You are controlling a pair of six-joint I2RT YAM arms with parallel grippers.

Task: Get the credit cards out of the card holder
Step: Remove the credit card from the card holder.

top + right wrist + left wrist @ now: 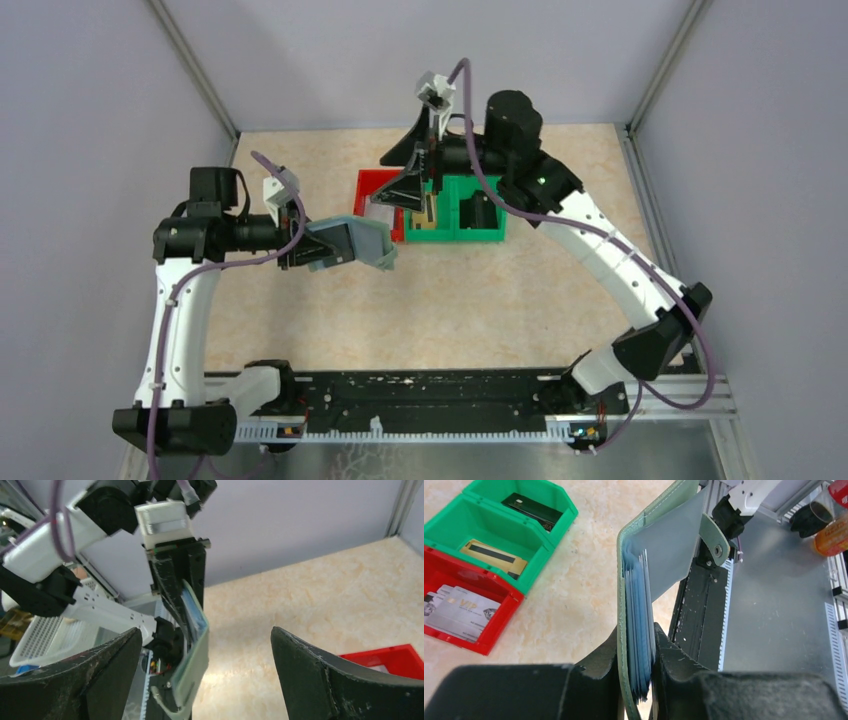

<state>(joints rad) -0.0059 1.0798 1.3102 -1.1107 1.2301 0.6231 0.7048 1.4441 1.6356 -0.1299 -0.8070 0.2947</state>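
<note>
The card holder [669, 540], grey-green outside with pale blue-grey pockets fanned open (its snap tab sticking out to one side), is held up off the worktop [589, 580]. The left end effector [636, 650] pinches one end, fingers closed tight on it. The right end effector [207, 650] faces it with fingers spread wide, holding nothing. Nearby, a red bin [504, 625] holds a silver card [466, 612]. The green bin [540, 565] holds a tan card [491, 555] and a dark card [531, 507].
</note>
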